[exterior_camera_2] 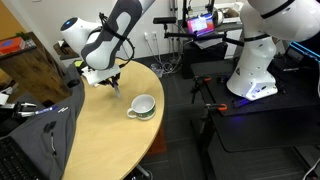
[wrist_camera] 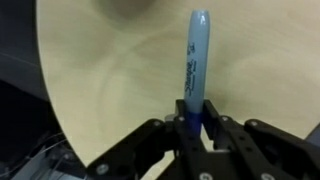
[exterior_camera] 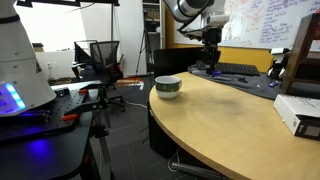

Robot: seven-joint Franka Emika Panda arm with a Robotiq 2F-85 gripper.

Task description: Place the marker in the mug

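Observation:
In the wrist view my gripper [wrist_camera: 192, 122] is shut on the blue marker [wrist_camera: 195, 60], which sticks out from between the fingers over the light wooden table [wrist_camera: 110, 80]. In both exterior views the gripper [exterior_camera: 210, 66] [exterior_camera_2: 113, 82] hangs above the table, well apart from the mug. The mug [exterior_camera: 168, 87] [exterior_camera_2: 141, 106] is a squat white cup with a dark green band and stands upright near the table's rounded edge. In the second exterior view the marker shows as a small pale stick below the gripper. The mug is at most a blur at the top edge of the wrist view.
A keyboard [exterior_camera: 232, 69] lies on the table near the gripper. A white box [exterior_camera: 298, 112] sits at the table's near side. A dark cloth [exterior_camera_2: 35, 140] covers part of the table. Office chairs [exterior_camera: 100, 58] and a white robot base [exterior_camera_2: 255, 60] stand off the table.

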